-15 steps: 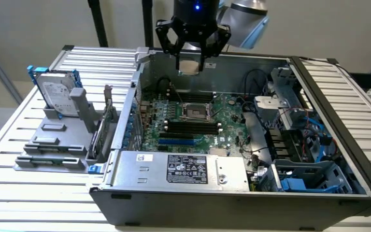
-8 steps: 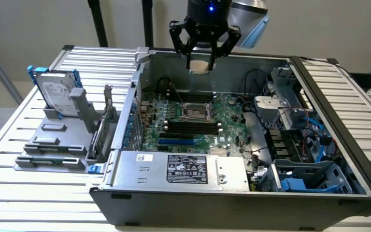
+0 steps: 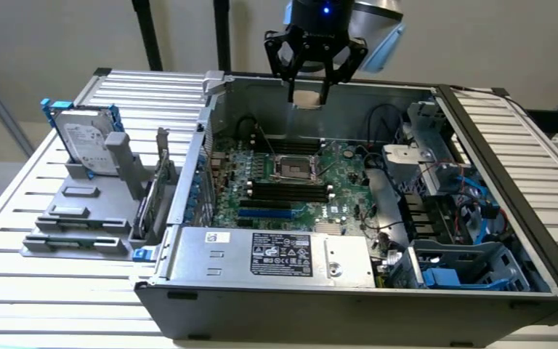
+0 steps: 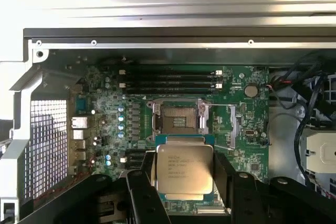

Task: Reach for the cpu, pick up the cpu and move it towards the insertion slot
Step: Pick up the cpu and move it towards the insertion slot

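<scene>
The gripper (image 3: 310, 94) hung in the upper centre of the exterior view, above the rear wall of the open computer case (image 3: 357, 305), its black fingers (image 3: 281, 62) clamped on the cpu (image 3: 307, 97), which showed as a small pale square between the tips. In the wrist view the gripper (image 4: 185, 182) held the cpu (image 4: 185, 169) flat by two opposite edges, its silvery printed top facing the camera, the dark fingers (image 4: 140, 192) bracketing it on either side. The insertion slot (image 3: 295, 168) lay well below the chip on the green motherboard (image 3: 342, 182), near the middle of the exterior frame, with clear air between the two. In the wrist view the insertion slot (image 4: 178, 121), a shiny frame around a dark centre, sat just beside the chip's far edge. The long black memory slots (image 3: 284, 195) lay just below the socket in the exterior frame. The case walls stood well apart from the gripper on both sides. At the exterior view's left, outside the case, a hard drive (image 3: 87, 145) with blue rails stood upright in a grey holder (image 3: 75, 225) on the slatted table (image 3: 27, 283).
</scene>
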